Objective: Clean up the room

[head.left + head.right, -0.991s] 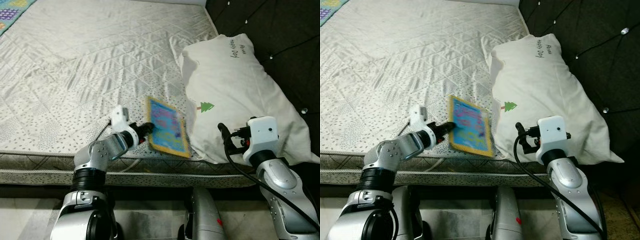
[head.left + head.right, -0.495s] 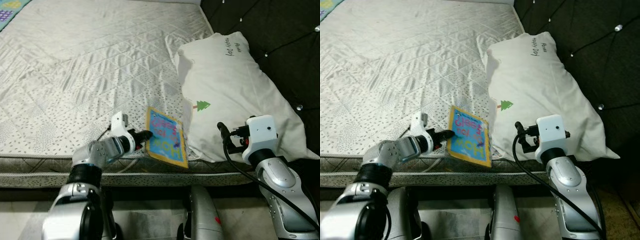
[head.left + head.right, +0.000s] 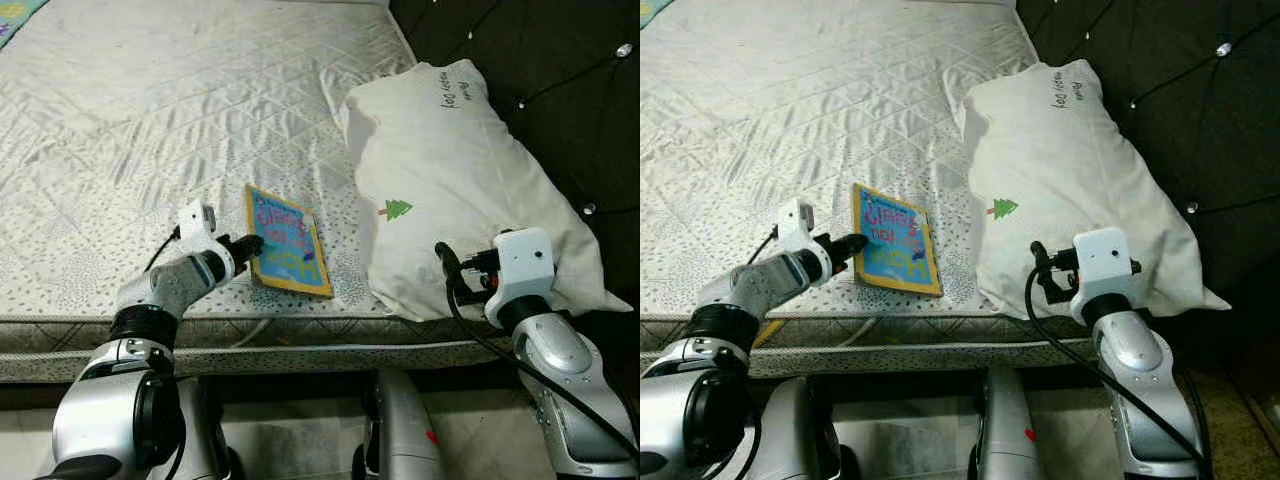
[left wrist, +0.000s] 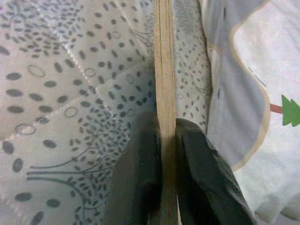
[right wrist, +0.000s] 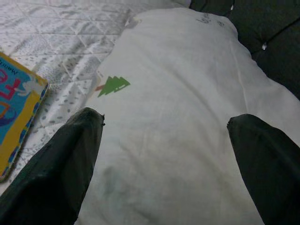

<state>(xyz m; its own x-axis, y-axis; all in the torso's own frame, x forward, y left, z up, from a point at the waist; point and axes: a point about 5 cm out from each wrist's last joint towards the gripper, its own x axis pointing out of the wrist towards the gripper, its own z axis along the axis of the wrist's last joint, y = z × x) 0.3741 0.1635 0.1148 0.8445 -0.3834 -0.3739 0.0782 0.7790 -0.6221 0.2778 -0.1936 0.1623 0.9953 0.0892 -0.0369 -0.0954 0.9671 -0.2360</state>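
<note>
Left gripper (image 3: 243, 243) clamped on the near-left edge of the book (image 3: 286, 240), which is tilted up from the mattress (image 3: 150, 120) between its fingertips. Right gripper (image 5: 164, 154) fingers apart, hovering over the pillow (image 3: 450, 180); book off to its left.

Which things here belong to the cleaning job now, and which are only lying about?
Belonging to the job:
- book, pinched at its edge
- left claw, shut on the book
- mattress, under the book

Only lying about:
- white pillow, beside the book
- right claw, open above the pillow
</note>
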